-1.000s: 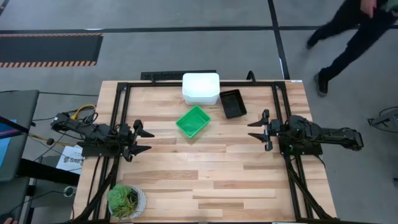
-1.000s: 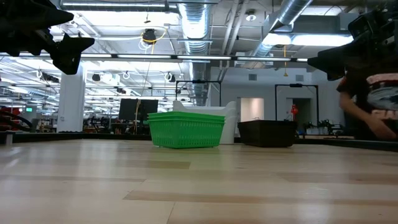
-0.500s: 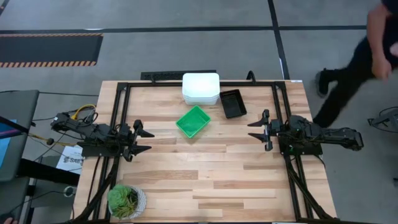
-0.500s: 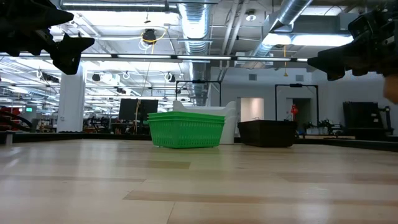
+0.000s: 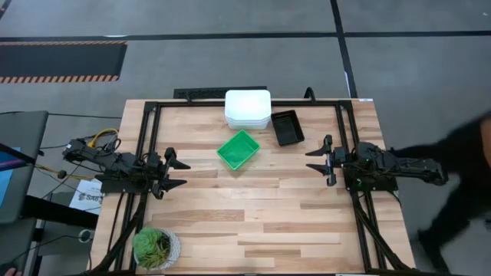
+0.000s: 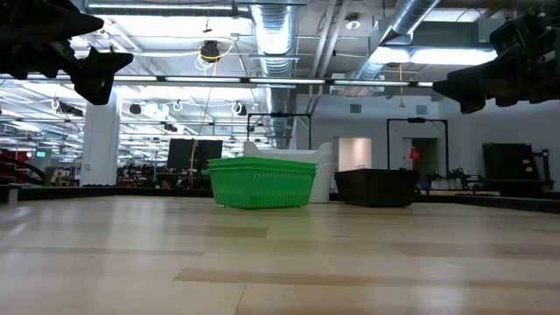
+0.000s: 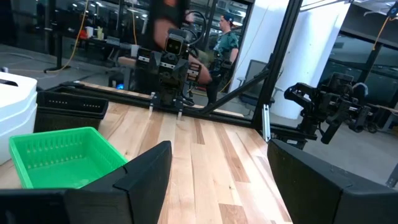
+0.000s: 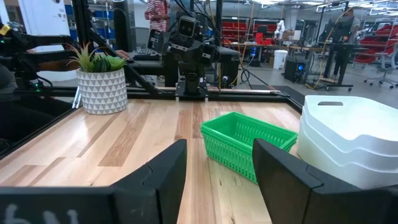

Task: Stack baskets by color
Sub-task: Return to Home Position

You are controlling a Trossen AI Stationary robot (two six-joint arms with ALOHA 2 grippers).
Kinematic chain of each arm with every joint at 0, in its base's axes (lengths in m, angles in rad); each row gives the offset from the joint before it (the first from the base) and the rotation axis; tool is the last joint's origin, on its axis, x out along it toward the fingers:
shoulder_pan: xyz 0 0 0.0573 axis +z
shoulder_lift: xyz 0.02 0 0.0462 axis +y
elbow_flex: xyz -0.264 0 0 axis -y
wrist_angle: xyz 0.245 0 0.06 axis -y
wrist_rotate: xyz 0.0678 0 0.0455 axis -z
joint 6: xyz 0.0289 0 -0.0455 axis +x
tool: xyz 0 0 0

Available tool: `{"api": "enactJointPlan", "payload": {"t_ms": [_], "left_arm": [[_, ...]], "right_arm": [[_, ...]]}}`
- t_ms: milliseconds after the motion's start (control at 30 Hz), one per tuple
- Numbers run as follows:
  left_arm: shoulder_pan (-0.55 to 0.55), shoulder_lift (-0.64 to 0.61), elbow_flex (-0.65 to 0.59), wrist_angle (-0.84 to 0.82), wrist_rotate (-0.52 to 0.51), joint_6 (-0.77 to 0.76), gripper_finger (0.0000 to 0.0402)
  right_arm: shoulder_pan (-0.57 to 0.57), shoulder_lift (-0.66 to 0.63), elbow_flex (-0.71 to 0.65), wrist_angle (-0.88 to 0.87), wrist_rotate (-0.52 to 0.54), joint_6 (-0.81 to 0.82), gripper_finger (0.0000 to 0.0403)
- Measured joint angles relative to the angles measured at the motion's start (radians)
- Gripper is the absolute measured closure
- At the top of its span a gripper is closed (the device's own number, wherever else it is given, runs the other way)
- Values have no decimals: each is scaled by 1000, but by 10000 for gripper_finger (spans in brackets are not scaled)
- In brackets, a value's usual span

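The green baskets [image 5: 238, 149] sit nested mid-table, with the white baskets [image 5: 248, 109] and black baskets [image 5: 287, 127] stacked side by side near the far edge. My left gripper [image 5: 182, 173] and right gripper [image 5: 311, 162] hover at opposite sides, fingers spread and empty. To home well, I judge I should park them high, well clear of every stack.

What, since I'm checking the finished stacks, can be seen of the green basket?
The green basket is shallow, rectangular, bright green plastic with finely slotted walls; layered rims in the low view suggest several nested. It sits upright, open side up, empty, near the middle of the wooden table, turned askew to its edges. The white stack lies close by; contact cannot be told. Nothing else touches it.
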Motion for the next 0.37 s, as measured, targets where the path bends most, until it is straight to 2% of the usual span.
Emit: {"api": "enactJointPlan", "payload": {"t_ms": [367], "left_arm": [[0,0,0,0,0,0,145]], "right_arm": [[0,0,0,0,0,0,195]]}}
